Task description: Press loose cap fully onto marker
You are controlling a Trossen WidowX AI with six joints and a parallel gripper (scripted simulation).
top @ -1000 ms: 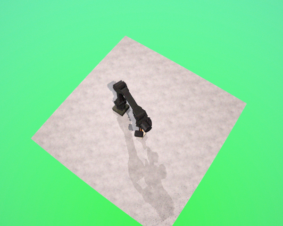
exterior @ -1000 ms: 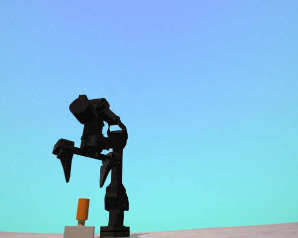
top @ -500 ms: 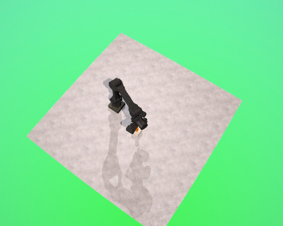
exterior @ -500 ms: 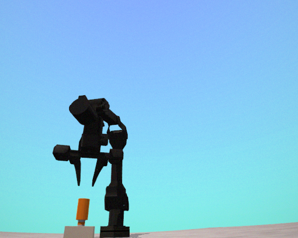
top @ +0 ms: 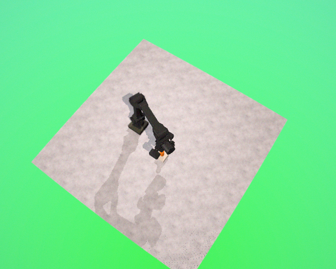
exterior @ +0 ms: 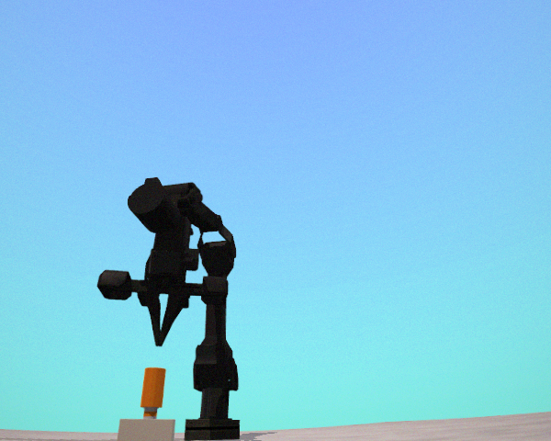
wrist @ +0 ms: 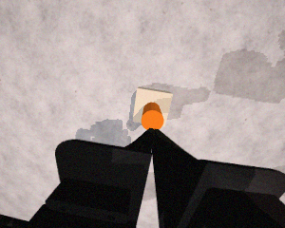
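Above the bench's middle (top: 208,121) (exterior: 503,427) (wrist: 47,57), 2 empty fingers (top: 162,149) (exterior: 159,344) are pressing together; the cap (top: 162,153) (exterior: 152,388) (wrist: 152,121), probably light and stiff, is offering its sides for gripping.

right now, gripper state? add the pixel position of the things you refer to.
Gripper (top: 162,151) (exterior: 159,344) (wrist: 152,132): closed, holding nothing, fingertips together above the orange cap (top: 162,153) (exterior: 152,387) (wrist: 152,121).

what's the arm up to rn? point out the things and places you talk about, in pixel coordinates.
The arm is partway through capping a marker. The orange cap (top: 162,153) (exterior: 152,387) (wrist: 152,121) sits over the upright marker (exterior: 151,413), which stands in the pale holder block (top: 163,158) (exterior: 146,430) (wrist: 147,97). The jaws are shut on nothing, a little above the cap. A bit of marker shows below the cap; whether it has clicked fully on, I can't tell. My guess is a push down comes next.
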